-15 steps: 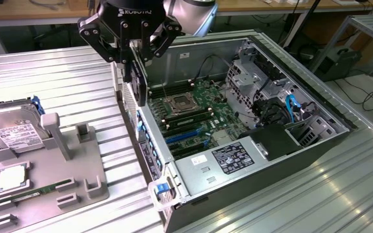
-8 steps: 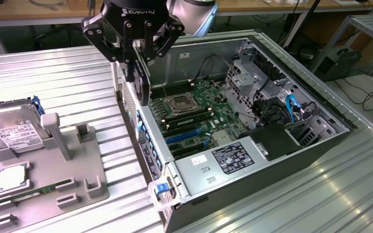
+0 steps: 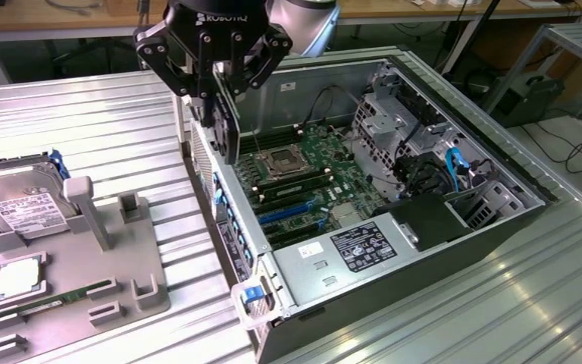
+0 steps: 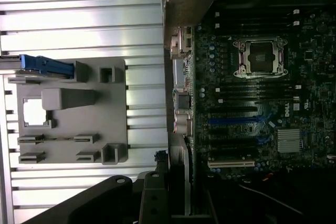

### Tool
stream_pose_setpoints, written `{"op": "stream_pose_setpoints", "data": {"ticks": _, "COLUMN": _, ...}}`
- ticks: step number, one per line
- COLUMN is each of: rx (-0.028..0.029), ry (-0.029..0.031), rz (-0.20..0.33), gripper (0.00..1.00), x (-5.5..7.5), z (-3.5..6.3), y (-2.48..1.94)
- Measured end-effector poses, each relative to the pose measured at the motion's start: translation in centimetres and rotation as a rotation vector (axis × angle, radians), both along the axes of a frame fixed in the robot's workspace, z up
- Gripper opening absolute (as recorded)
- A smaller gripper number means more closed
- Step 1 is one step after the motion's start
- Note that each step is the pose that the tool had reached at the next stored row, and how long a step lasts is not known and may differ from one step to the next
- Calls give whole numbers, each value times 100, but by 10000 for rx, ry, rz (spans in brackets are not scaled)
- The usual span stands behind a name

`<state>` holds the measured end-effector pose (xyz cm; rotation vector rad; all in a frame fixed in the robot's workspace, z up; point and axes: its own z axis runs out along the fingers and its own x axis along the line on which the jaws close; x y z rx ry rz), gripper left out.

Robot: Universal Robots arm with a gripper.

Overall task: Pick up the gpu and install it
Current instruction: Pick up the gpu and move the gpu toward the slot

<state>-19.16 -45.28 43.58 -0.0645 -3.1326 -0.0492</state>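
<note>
Black gpu (image 3: 230, 136), green motherboard (image 3: 306, 171), grey fixture (image 3: 124, 258), ribbed silver table (image 3: 99, 121)

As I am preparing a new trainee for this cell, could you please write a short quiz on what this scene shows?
1. True or false: the tool grips the thin flat black circuit card, which hangs upright by a wall of the open black computer case.
2. Where is the silver boxy hard drive with a white label? A: inside the case; B: at the grey plastic fixture, on the exterior view's left; C: in the tool.
3. Is the card seated in a slot of the green motherboard yet?
Key: 1 true; 2 B; 3 no, it is held up above the board.
</note>
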Motion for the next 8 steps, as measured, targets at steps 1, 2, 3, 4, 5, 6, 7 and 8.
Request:
{"op": "stream_pose_setpoints", "data": {"ticks": 1, "rx": 0, "ry": 0, "rz": 0, "gripper": 28, "x": 5, "z": 0, "y": 0}}
{"op": "stream_pose_setpoints", "data": {"ticks": 2, "rx": 0, "ry": 0, "rz": 0, "gripper": 28, "x": 21, "z": -1, "y": 0}}
{"op": "stream_pose_setpoints", "data": {"ticks": 3, "rx": 0, "ry": 0, "rz": 0, "gripper": 28, "x": 33, "z": -2, "y": 0}}
{"op": "stream_pose_setpoints", "data": {"ticks": 4, "rx": -1, "ry": 1, "rz": -1, "gripper": 28, "x": 44, "z": -1, "y": 0}}
{"op": "stream_pose_setpoints", "data": {"ticks": 5, "rx": 0, "ry": 0, "rz": 0, "gripper": 28, "x": 54, "z": -2, "y": 0}}
{"op": "stream_pose_setpoints", "data": {"ticks": 6, "rx": -1, "ry": 0, "rz": 0, "gripper": 28, "x": 63, "z": -2, "y": 0}}
{"op": "stream_pose_setpoints", "data": {"ticks": 7, "rx": -1, "ry": 0, "rz": 0, "gripper": 28, "x": 73, "z": -2, "y": 0}}
{"op": "stream_pose_setpoints", "data": {"ticks": 8, "rx": 0, "ry": 0, "rz": 1, "gripper": 28, "x": 82, "z": -2, "y": 0}}
